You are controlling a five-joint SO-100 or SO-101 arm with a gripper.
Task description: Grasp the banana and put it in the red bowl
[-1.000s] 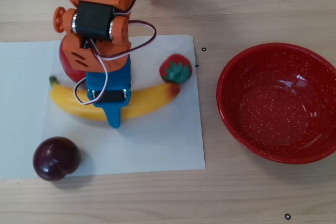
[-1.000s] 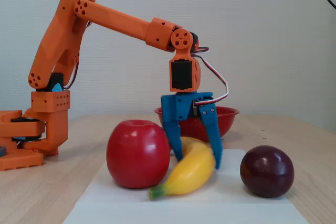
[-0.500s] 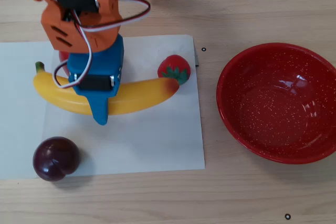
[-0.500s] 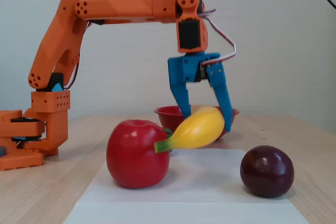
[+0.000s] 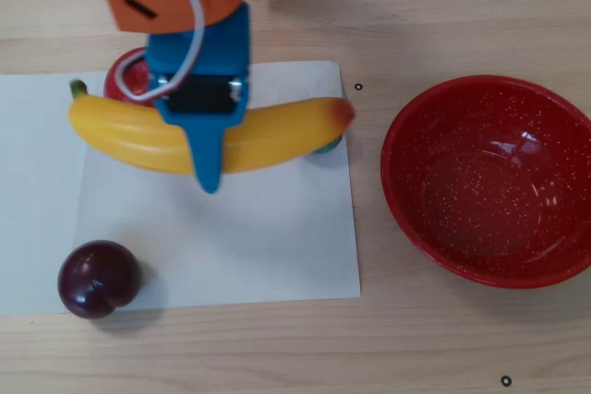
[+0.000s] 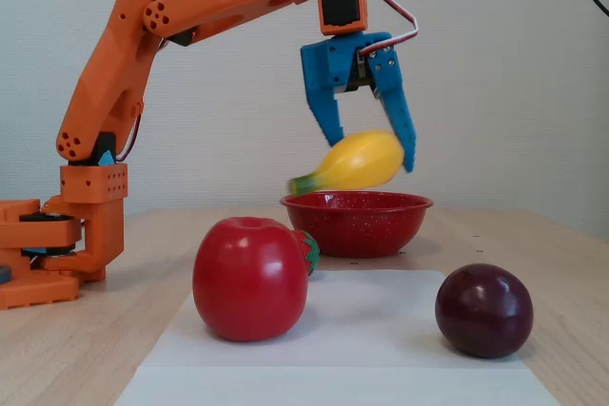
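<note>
The large round glossy red bowl w/ white speckles point(image 5: 489, 182) sat well off to the right of the blue two-finger gripper point(image 5: 205, 140) in the overhead view, and empty. The gripper was clamped across the middle of the long curved yellow plastic banana point(image 5: 138, 136), which hung in the air between its fingers, clear of the white paper sheet point(image 5: 277, 246).

Step in hand looked like the carry. To do it well: keep the squeeze firm, since glossy plastic probably slips; hold height so the banana's drooping stem end clears the rim; swing across till the gripper is over the bowl's centre; lower before letting go, as the banana is long and could tip out.

Fixed view gave the height: banana point(image 6: 357, 161) above the bowl rim point(image 6: 357, 204), stem end tilted down, and the glossy red apple point(image 6: 249, 278) and dark round plum point(image 6: 483, 311) resting below. Overhead gave the sideways gap to the bowl, which the fixed view flattened. The small strawberry point(image 6: 306, 249) was mostly hidden under the banana from above.
</note>
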